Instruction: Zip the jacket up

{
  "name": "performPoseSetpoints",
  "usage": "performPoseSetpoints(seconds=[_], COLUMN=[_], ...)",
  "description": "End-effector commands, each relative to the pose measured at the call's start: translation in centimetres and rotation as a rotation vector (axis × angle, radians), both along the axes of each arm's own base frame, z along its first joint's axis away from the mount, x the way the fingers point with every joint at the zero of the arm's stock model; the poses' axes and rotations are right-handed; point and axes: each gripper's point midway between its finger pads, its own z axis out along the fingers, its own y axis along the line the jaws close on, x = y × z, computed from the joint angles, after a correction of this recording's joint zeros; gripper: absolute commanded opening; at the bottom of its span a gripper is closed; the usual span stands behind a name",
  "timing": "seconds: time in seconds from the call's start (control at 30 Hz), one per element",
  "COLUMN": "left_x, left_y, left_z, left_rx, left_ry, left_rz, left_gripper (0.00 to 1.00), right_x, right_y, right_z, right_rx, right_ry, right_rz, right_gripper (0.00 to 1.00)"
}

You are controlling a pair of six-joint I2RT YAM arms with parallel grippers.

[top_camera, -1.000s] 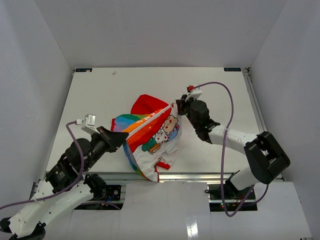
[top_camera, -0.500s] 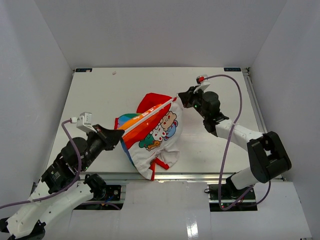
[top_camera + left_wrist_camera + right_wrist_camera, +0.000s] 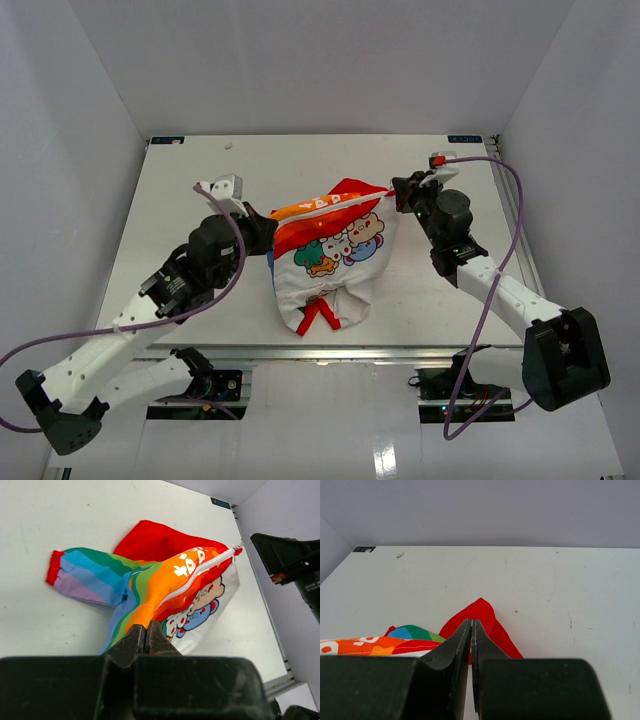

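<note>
The jacket (image 3: pixel 330 255) hangs above the middle of the table, stretched taut between both grippers, cartoon print facing up. Its white zip line runs along the top edge. My left gripper (image 3: pixel 268 231) is shut on the rainbow fabric at the zip's left end; in the left wrist view the jaws (image 3: pixel 146 626) pinch the orange stripe of the jacket (image 3: pixel 190 580). My right gripper (image 3: pixel 398 192) is shut at the zip's right end, on the small metal pull (image 3: pixel 240 545). In the right wrist view the shut right gripper (image 3: pixel 472 623) hides the pull; red lining (image 3: pixel 492 616) shows behind it.
The white table (image 3: pixel 200 180) is walled at the back and both sides. A metal rail (image 3: pixel 400 350) runs along its near edge, just below the jacket's hem. A rainbow sleeve (image 3: pixel 85 575) rests on the table. The right gripper's body (image 3: pixel 292 562) shows in the left wrist view.
Both grippers moved right and away from the near edge, carrying the jacket. The left gripper travelled further over the table, and the zip line went from steeply slanted to nearly level.
</note>
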Motion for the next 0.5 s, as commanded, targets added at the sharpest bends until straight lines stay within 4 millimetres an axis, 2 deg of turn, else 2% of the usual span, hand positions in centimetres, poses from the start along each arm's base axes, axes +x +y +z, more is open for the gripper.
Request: performPoseSetpoints(seconds=[0.0, 0.1, 0.2, 0.27, 0.33, 0.37, 0.4, 0.43, 0.47], left_x=[2.9, 3.4, 2.1, 1.0, 0.6, 0.5, 0.5, 0.5, 0.5], left_y=[1.4, 2.3, 3.0, 4.1, 5.1, 5.4, 5.4, 5.3, 5.2], left_z=[2.5, 0.7, -1.2, -3.2, -4.8, -5.6, -6.3, -7.1, -7.7], left_rx=[0.037, 0.041, -0.041, -0.107, -0.117, -0.113, -0.103, -0.093, -0.084], left_ry=[-0.077, -0.046, -0.036, -0.035, -0.022, -0.013, 0.001, 0.016, 0.031], left_rz=[0.107, 0.129, 0.14, 0.172, 0.209, 0.221, 0.225, 0.226, 0.224], left_gripper=[0.0, 0.0, 0.0, 0.0, 0.09, 0.17, 0.34, 0.51, 0.7], right_x=[0.5, 0.3, -0.3, -0.2, 0.3, 0.9, 1.0, 1.1, 1.2], right_y=[-0.7, -0.2, 0.0, 0.6, 1.6, 2.1, 2.9, 3.6, 4.1], right_z=[2.5, 2.3, 0.9, -0.3, -0.9, -1.1, -1.4, -1.8, -2.4], right_rx=[-0.025, -0.024, -0.013, -0.019, -0.032, -0.035, -0.033, -0.03, -0.028], right_ry=[-0.065, -0.061, -0.052, -0.037, -0.019, -0.008, 0.007, 0.023, 0.039], right_rz=[-0.035, -0.005, 0.017, 0.051, 0.088, 0.104, 0.141, 0.175, 0.196], right_gripper=[0.08, 0.08, 0.08, 0.08, 0.08, 0.08, 0.11, 0.19, 0.36])
